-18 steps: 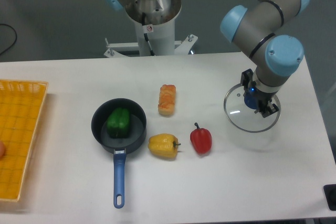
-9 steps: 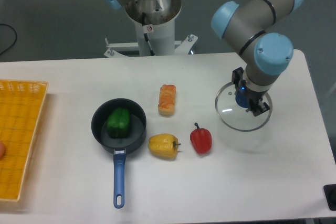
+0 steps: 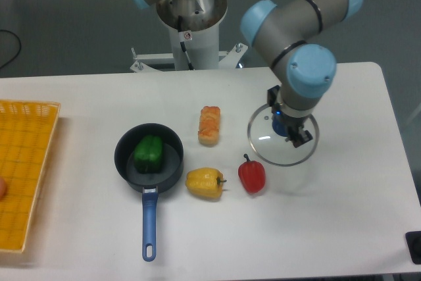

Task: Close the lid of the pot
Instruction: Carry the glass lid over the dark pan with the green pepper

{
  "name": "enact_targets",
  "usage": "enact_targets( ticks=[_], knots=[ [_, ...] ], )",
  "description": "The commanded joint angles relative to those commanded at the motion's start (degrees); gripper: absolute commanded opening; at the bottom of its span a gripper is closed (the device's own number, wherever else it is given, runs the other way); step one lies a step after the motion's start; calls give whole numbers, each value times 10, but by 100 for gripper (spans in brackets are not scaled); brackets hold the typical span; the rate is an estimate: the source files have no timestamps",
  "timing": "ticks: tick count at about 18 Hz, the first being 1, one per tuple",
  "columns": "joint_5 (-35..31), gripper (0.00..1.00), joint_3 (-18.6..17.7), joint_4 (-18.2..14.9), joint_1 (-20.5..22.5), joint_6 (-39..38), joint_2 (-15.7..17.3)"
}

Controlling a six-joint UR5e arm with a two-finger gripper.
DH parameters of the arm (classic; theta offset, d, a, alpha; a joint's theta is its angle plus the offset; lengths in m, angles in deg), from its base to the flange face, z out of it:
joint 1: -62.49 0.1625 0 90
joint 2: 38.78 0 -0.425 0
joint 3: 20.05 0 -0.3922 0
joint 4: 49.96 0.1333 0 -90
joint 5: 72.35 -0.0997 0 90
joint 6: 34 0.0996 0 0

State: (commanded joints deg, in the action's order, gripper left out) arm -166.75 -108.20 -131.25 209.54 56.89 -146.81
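Note:
The pot is a small dark grey saucepan at the left centre of the table, with a long blue handle pointing toward the front edge. A green pepper lies inside it. My gripper is shut on the blue knob of the lid, a clear glass disc with a metal rim. The lid hangs level just above the table, to the right of the pot and just behind the red pepper. The knob is mostly hidden by the fingers.
A bread roll, a yellow pepper and a red pepper lie between the pot and the lid. A yellow basket stands at the left edge. A second arm's base stands behind the table.
My gripper has carried the lid to the left, from the right side of the table toward the red pepper. The pot and the food have not moved.

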Motion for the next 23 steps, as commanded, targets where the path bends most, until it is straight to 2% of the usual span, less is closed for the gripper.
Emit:
enact_targets(
  ticks=[5,12,21,23],
  knots=[
    [23,54,-1,-8,-58,-83,17],
    [42,54,2,-3,-125,-167,18],
    [59,54,-9,19,-191,-228,18],
    [59,54,-25,46,-197,-233,22]
  ],
)
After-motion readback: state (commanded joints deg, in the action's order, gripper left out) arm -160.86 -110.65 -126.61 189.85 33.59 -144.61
